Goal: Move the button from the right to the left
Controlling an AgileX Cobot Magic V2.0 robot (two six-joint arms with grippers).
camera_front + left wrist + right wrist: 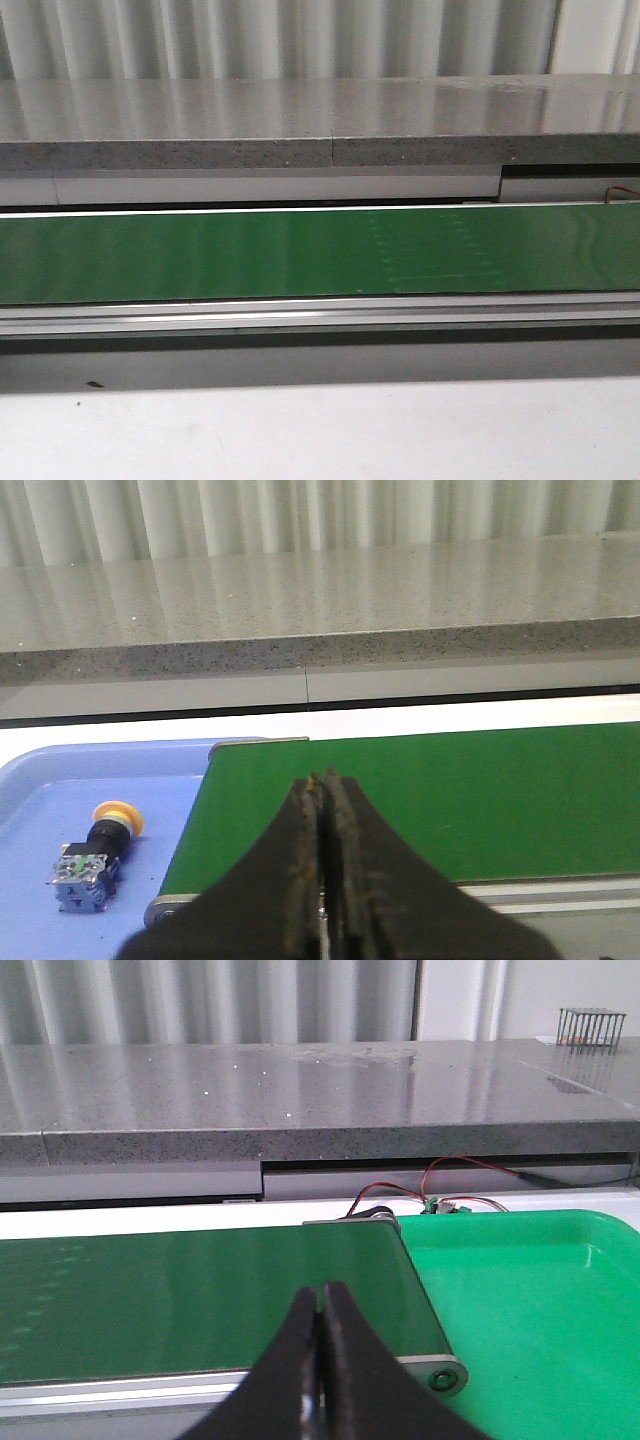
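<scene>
A: What is shown in the front view?

B: A green conveyor belt (pixel 300 250) is seen running across the full width of the frame at mid-height, framed below by an aluminium rail (pixel 320 318). A grey speckled stone ledge (pixel 300 125) lies across the upper part, and a pale desk (pixel 320 430) fills the lower edge. Neither arm is seen in this view.

A: Where is the button located?

B: The button (pixel 92 855) is found at the lower left of the left wrist view, lying on its side in a blue tray (pixel 40 810). Its yellow-orange cap is pointed toward the upper right, and its grey-blue block body is turned toward the lower left. It is set just beside the belt's end roller and apart from the left end effector (pixel 325 880).

A: How are the end effectors held?

B: The fingers of the left end effector are pressed together with nothing between them, at the bottom centre of its frame, over the belt's near edge. The right end effector (pixel 320 1370) is likewise closed on nothing, at the bottom centre of its own frame.

A: What else appears in the right wrist view?

B: A green tray (pixel 530 1320) is seen at the lower right, beside the belt's end, with red wires (pixel 450 1175) behind it.
</scene>
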